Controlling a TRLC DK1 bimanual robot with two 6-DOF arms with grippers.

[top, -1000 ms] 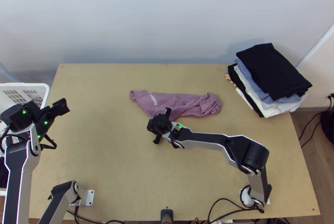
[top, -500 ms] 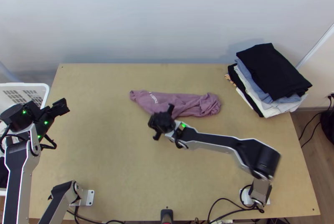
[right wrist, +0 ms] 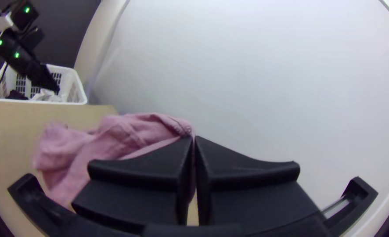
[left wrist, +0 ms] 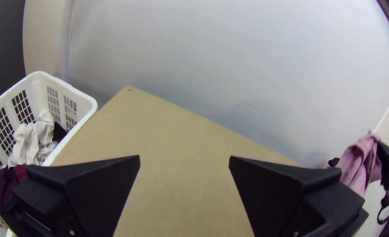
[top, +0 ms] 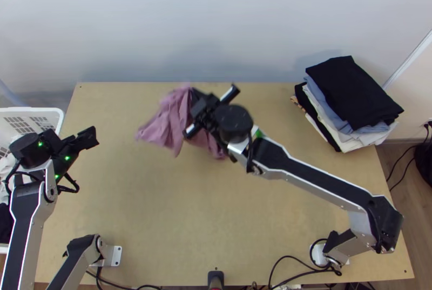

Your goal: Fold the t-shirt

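Observation:
My right gripper [top: 195,101] is over the table's far middle with the pink t-shirt [top: 168,120] hanging bunched from it. In the right wrist view the right gripper [right wrist: 193,142] is shut on an edge of the t-shirt [right wrist: 115,140], and the cloth trails off to one side. My left gripper [top: 89,137] is over the table's left edge by the basket, apart from the cloth. In the left wrist view the left gripper [left wrist: 184,162] stands open with bare table between its fingers, and the t-shirt [left wrist: 361,162] hangs farther off.
A stack of folded clothes [top: 345,101] lies at the table's far right corner, black on top. A white basket [left wrist: 87,103] holding clothes stands beyond the left edge. Cables [top: 291,260] run along the near edge. A pale wall rises behind the table [top: 189,209].
The t-shirt was lying bunched on the table and is now lifted, shifted left. The right gripper has moved away from the near edge and taken hold of it. The left gripper has moved slightly right.

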